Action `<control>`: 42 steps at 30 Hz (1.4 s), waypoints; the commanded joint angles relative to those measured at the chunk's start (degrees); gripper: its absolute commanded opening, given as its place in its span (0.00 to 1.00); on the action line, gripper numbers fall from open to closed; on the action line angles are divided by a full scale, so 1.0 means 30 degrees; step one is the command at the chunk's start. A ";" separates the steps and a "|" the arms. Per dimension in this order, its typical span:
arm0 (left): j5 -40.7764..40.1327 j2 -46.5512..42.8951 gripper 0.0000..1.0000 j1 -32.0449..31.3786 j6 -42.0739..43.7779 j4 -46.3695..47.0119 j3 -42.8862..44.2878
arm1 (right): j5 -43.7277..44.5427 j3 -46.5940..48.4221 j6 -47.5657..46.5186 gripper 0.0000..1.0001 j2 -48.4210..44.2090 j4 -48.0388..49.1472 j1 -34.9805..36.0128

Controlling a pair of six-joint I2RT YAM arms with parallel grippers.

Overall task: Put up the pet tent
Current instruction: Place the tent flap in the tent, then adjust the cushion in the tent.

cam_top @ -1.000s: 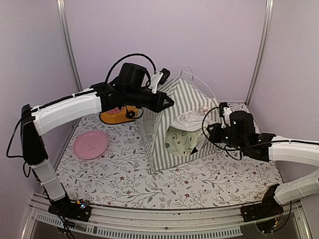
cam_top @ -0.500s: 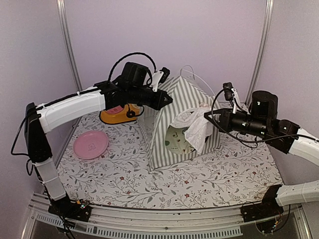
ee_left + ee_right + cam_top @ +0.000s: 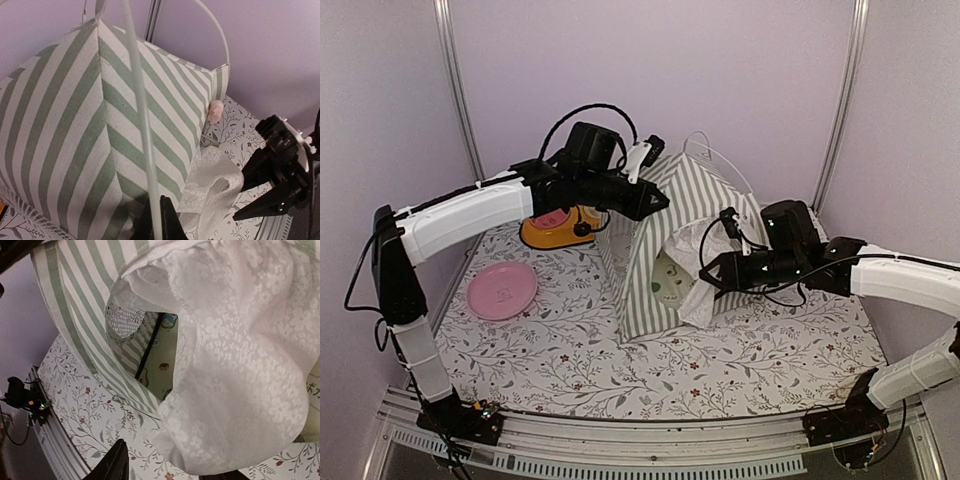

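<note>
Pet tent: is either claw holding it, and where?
Left claw pinches the pet tent's white pole near the top. Right claw is open at the lace curtain.

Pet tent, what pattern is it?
The pet tent is green-and-white striped; left wrist view shows it best.

Pet tent green-white striped; curtain white lace; plate pink; bowl orange.

The top view looks down from high behind — both wrist views sit close against the shared pet tent.
</note>
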 commanded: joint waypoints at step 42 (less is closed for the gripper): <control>0.2131 0.1782 0.00 -0.0121 0.0932 -0.1916 0.1578 | 0.8547 -0.0600 0.3529 0.00 0.3329 0.2640 -0.1897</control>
